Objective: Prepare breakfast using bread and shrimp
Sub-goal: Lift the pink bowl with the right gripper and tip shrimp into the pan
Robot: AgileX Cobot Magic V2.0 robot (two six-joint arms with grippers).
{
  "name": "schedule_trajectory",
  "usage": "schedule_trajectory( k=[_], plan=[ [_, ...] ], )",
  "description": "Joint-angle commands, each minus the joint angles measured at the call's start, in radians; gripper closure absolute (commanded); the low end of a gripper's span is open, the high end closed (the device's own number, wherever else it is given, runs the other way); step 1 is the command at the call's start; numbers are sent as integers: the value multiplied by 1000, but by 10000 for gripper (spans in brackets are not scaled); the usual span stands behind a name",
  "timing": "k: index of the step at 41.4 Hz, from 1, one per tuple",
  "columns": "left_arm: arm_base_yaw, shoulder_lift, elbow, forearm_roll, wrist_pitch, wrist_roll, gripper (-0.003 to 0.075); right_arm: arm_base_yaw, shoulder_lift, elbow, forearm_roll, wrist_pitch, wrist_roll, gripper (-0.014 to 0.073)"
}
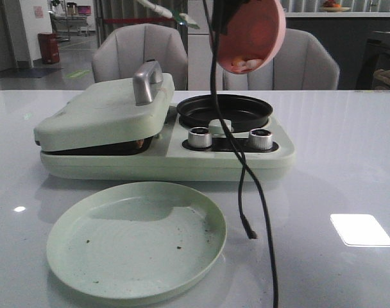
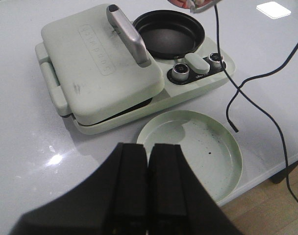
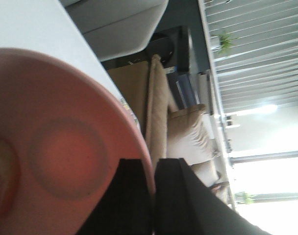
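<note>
While my right gripper is pinching the pink bowl's rim at the frame's top, the shrimp is lying at its low edge. My left gripper is sitting closed, empty.

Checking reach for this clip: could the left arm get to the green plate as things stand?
Probably yes. The left end effector, shut and empty, hangs above the table just beside the green plate; nothing lies between them, and the dangling black cable hangs on the plate's far side.

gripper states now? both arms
Left gripper: shut, holding nothing, above the table.
Right gripper: shut on the rim of the pink bowl, tipped above the black pan.
</note>
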Motion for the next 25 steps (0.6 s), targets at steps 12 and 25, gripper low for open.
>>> schedule_trajectory(
  k=[12, 25],
  plan=[
    [-10, 0, -26, -42, -61, 2, 619, 17, -70, -45, -344, 93, 42, 544],
    [-10, 0, -26, -42, -61, 2, 619, 18, -112, -46, -344, 76, 32, 544]
  ],
)
